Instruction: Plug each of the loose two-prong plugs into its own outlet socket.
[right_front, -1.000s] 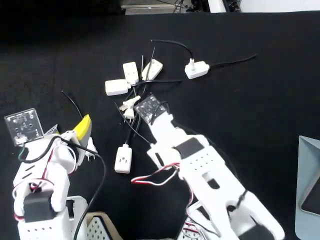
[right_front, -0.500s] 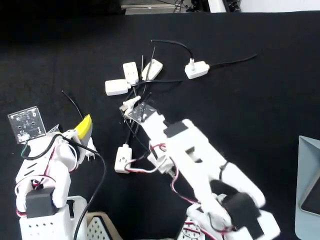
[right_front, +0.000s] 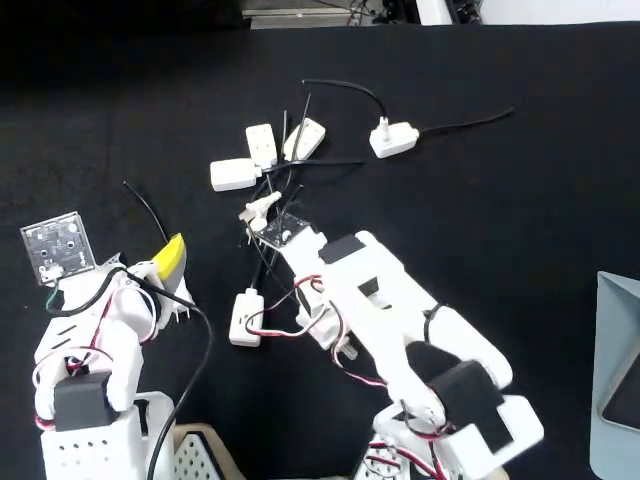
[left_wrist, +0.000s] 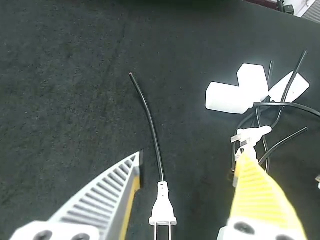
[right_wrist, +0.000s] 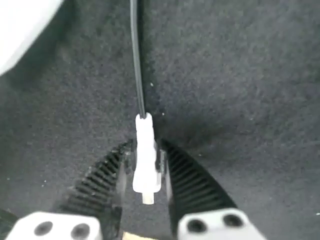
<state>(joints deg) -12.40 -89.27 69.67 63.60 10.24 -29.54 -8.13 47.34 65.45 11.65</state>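
Several white outlet sockets lie on the black table: a cluster (right_front: 262, 146) at the far middle, one (right_front: 393, 138) to its right with a cable, and one (right_front: 246, 317) near the arms. My right gripper (right_wrist: 145, 150) is shut on a white two-prong plug (right_wrist: 146, 160) whose black cable runs away from it; from above that plug (right_front: 259, 210) is hidden under the right arm. My left gripper (left_wrist: 190, 160) is open well above the table at the near left. A second white plug (left_wrist: 162, 212) lies between its grey finger and yellow finger (right_front: 169, 257). Another plug (left_wrist: 250, 135) lies beside the yellow finger.
Black cables (right_front: 290, 170) cross in a tangle around the far socket cluster. A grey-blue bin (right_front: 615, 370) stands at the right edge. A cardboard piece (right_front: 195, 448) sits at the near edge between the arm bases.
The right arm has folded forward and its wrist has turned, carrying its gripper a little nearer and lower. The left arm has barely shifted.
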